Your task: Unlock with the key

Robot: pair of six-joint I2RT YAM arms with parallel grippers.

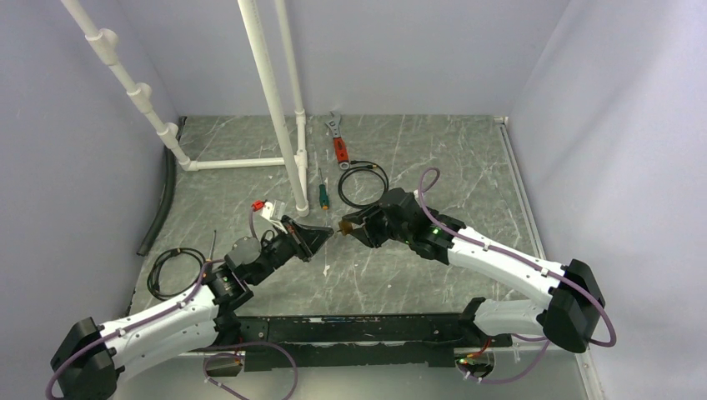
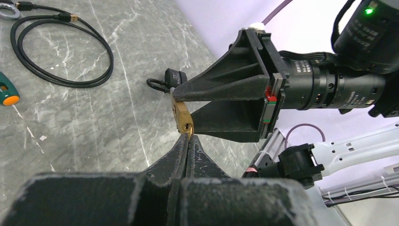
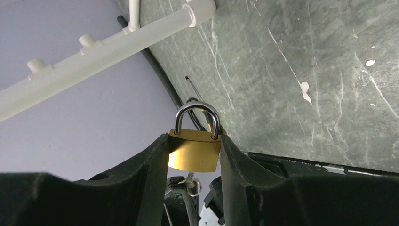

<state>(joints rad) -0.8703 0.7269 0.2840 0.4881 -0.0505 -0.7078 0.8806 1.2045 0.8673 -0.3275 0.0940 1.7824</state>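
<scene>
- The grey marbled bench (image 1: 417, 275) lies under the padlock, which is held up off it, and the white pipe frame (image 1: 271, 92) rises on the far side of the padlock.
- Right gripper (image 3: 194, 146): spread just as wide as the padlock's body, one finger flat on each side, clamping it with the shackle pointing away from the wrist.
- Left gripper (image 2: 187, 141): fingers pressed together, only a hairline slit between them, tips right up against the padlock's keyhole end.
- Green-handled screwdriver (image 2: 7, 93): lying on the bench, well off to the far-left side of the padlock.
- The brass padlock (image 3: 194, 151), shackle closed, sits between the two meeting grippers.
- A small black object with a loop rests on the bench just behind the brass padlock.
- The key (image 3: 190, 180): a sliver of silver metal with a small ring, directly at the padlock's underside.
- The left wrist view shows the keyhole face but hides the key inside the pinched fingers.
- The right wrist view shows that metal bit but not the keyhole.
- From the top view both are too small to make out.
</scene>
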